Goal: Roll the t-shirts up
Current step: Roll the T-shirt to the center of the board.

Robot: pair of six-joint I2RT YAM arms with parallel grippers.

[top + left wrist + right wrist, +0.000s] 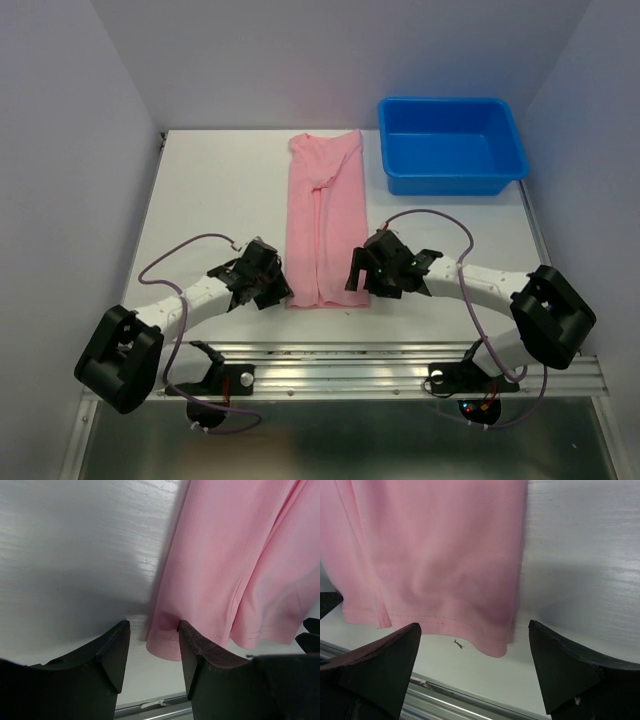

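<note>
Both flank the near hem of the pink t-shirt (322, 215), its length running away: left end effector (152, 624) half-open, right end effector (475, 625) wide, neither gripping.

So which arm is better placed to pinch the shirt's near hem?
Left, narrowly. Both straddle a near corner of the pink t-shirt, but the left end effector has its jaws partly closed around it; the right end effector hangs wide open.

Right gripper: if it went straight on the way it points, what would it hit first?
Probably the near corner of the pink t-shirt, which lies between the open fingers of the right gripper. The table is right beneath, though depth is hard to judge.
</note>
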